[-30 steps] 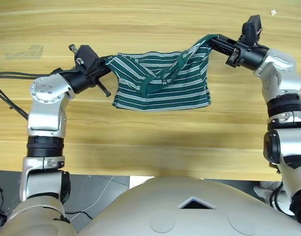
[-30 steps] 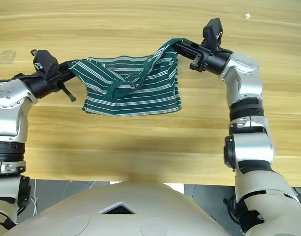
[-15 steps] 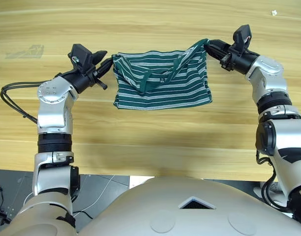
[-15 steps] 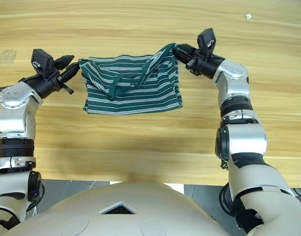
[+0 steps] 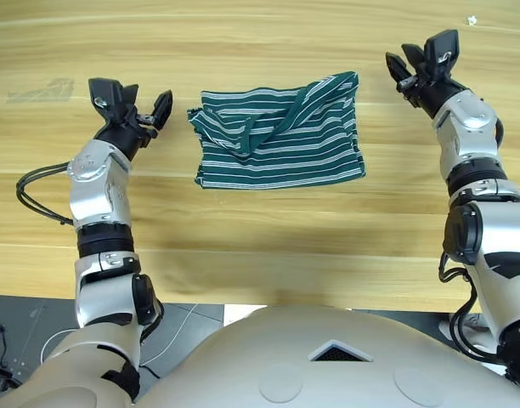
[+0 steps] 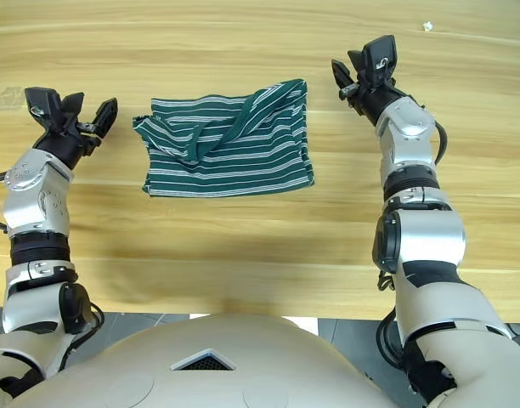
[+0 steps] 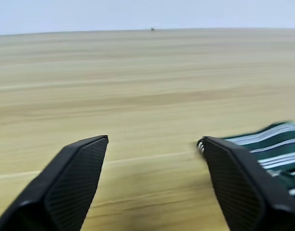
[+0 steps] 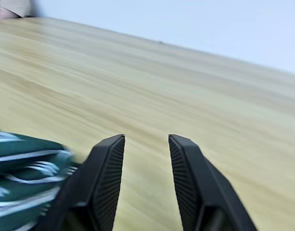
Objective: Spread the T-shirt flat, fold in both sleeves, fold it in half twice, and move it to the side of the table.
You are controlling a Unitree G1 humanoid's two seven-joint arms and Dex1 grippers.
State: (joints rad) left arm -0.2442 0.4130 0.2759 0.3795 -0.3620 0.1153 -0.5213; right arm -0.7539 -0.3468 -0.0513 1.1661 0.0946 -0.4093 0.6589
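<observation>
The T-shirt (image 5: 277,132), dark green with thin white stripes, lies folded into a rough rectangle in the middle of the wooden table (image 5: 260,246). Its far edge is rumpled, with a fold running across it. My left gripper (image 5: 147,100) hovers open just off the shirt's left far corner, with nothing between its fingers. In the left wrist view the left gripper (image 7: 154,140) shows the shirt's edge (image 7: 273,149) beside one finger. My right gripper (image 5: 402,61) is open to the right of the shirt's right far corner. From the right wrist, the right gripper (image 8: 146,138) sees the cloth (image 8: 22,192) off to one side.
A small white scrap (image 5: 471,20) lies far back on the right. A faint grey mark (image 5: 43,89) is on the tabletop at the far left. Black cables (image 5: 35,183) loop beside my left arm. The table's near edge (image 5: 243,299) runs below the shirt.
Both grippers have opened and let go of the shirt's far corners, then drawn outward to either side. The shirt has settled onto the table.
</observation>
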